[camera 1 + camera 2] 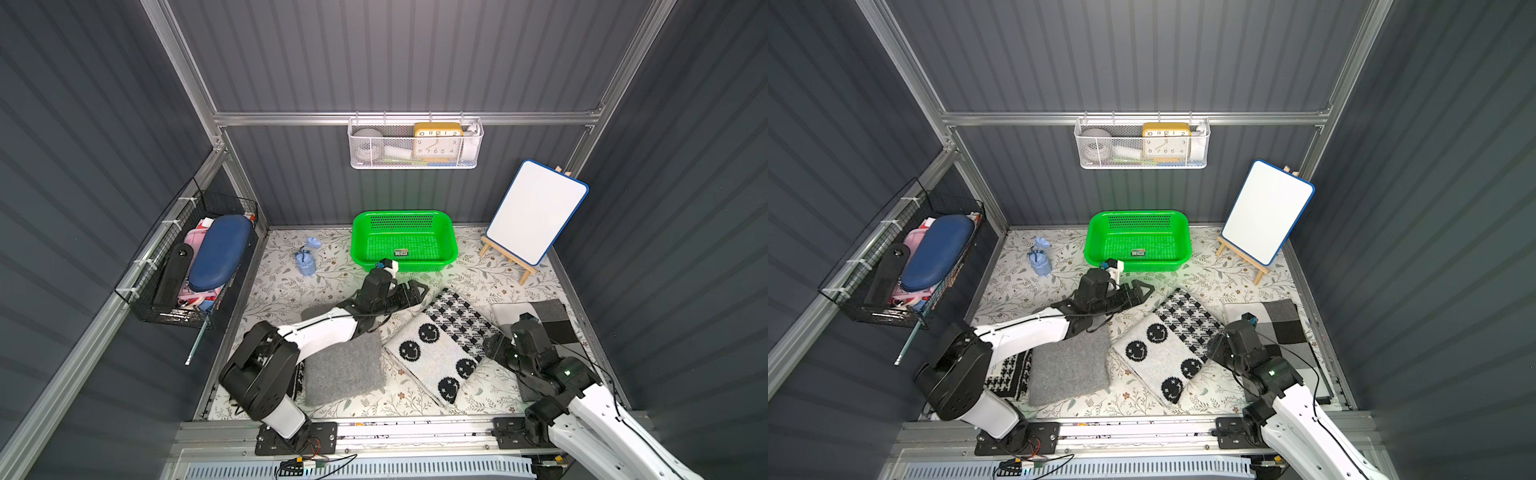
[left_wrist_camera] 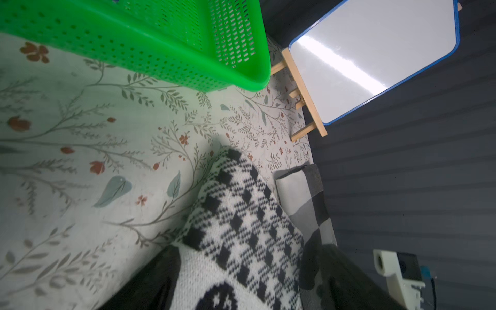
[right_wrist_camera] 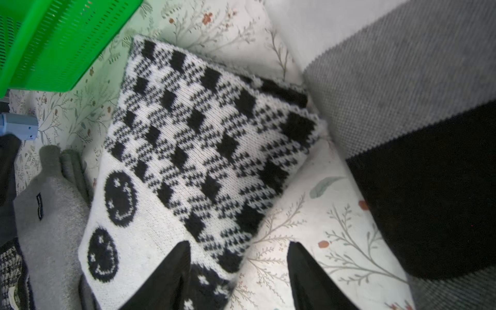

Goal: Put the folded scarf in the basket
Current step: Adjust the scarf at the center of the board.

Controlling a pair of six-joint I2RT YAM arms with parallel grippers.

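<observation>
Right now the scarf (image 1: 440, 345) lies folded at the middle of the flowered table cover (image 1: 291, 291). It is black and white, with smiley faces at one end and a check pattern at the end toward 1 o'clock. The basket (image 1: 361, 232) stands apart from it at 12 o'clock, against the back wall, with a small sticker (image 1: 401, 252) on its floor.

The left arm (image 1: 328, 328) comes up from its base at 7 o'clock. Its forearm stretches nearly level toward 2 o'clock, crossing a grey folded cloth (image 1: 345, 374). The left pincer (image 1: 419, 293) sits at the scarf's 11 o'clock corner, between scarf and basket. In the left wrist view its jaws stand wide apart with the checked end lying between them. Whether they touch the knit I cannot tell.

The right arm (image 1: 582, 399) comes up from 5 o'clock, bends at the elbow and leans toward 10 o'clock. The right pincer (image 3: 238, 244) tips down over the scarf's 4 o'clock edge. Its fingers (image 3: 171, 273) are spread, one above the smiley end and one above the bare cover, gripping nothing. A grey, black and white cloth (image 1: 548, 316) lies just beside the scarf at 3 o'clock.
</observation>
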